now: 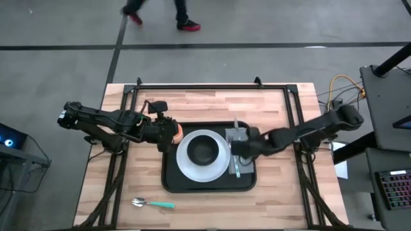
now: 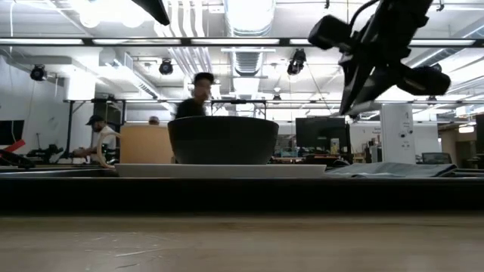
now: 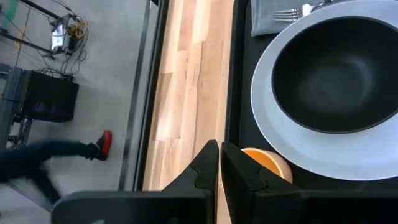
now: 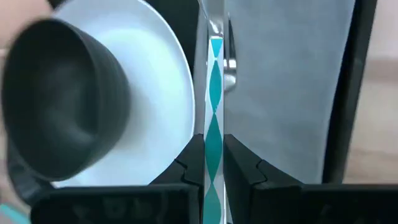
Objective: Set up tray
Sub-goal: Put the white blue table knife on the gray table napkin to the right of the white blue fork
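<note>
The black tray (image 1: 168, 174) lies mid-table and carries a white plate (image 1: 186, 163) with a black bowl (image 1: 204, 151) on it. A grey napkin (image 4: 286, 93) lies on the tray's right part, with a fork (image 3: 287, 13) on it. My right gripper (image 4: 214, 158) hovers above the napkin, shut on a utensil with a teal-and-white handle. My left gripper (image 3: 219, 163) is shut at the tray's left edge, high above an orange cup (image 3: 268, 163) that stands next to the plate. My right gripper pinches the utensil's patterned handle (image 4: 214, 118) between its two fingers. The utensil runs straight ahead of the fingers, its metal end (image 4: 216, 28) over the napkin near the plate's rim. The low view shows the fingers (image 2: 354, 102) slanting down, well above the tray. My left gripper is well above the orange cup; it does not touch it.
A teal-handled spoon (image 1: 154, 204) lies on the bare wood near the table's near edge, left of the tray. A black frame (image 1: 205, 85) runs along the far edge and both sides. A person (image 1: 160, 13) walks on the floor beyond the far edge.
</note>
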Controlling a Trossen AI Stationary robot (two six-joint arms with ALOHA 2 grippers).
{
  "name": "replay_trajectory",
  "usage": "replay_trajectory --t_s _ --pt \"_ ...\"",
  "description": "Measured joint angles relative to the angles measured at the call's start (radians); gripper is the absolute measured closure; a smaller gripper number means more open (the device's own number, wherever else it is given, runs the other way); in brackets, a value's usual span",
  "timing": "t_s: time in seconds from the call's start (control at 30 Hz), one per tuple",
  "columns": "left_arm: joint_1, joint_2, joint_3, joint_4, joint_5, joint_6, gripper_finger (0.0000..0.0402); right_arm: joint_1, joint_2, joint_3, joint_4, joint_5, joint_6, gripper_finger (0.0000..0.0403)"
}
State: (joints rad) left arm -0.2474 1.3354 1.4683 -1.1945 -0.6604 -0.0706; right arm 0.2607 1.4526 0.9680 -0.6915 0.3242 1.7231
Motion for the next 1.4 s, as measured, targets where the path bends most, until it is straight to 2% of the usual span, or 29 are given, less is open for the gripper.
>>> replay_trajectory --t_s 0.13,0.33,0.63,0.93,1.4 --pt "0.0 0.0 0.0 0.0 0.0 0.0 0.0402 0.042 0.104 0.038 0.001 -0.002 0.055 0.0381" --pt "0.0 0.0 -0.002 0.0 0.001 0.0 0.0402 0.076 0.199 0.071 0.002 -0.066 0.055 0.0381" --pt "0.0 0.0 -0.002 -0.001 0.004 0.0 0.0402 0.113 0.185 0.031 -0.006 -0.06 0.148 0.0381" --pt "0.0 0.0 -0.002 -0.001 0.005 -0.021 0.0401 0.115 0.231 0.016 0.021 -0.095 0.14 0.0381" --pt "0.0 0.0 -0.002 -0.002 0.006 -0.029 0.0401 0.112 0.23 -0.047 0.106 -0.116 0.144 0.0381"
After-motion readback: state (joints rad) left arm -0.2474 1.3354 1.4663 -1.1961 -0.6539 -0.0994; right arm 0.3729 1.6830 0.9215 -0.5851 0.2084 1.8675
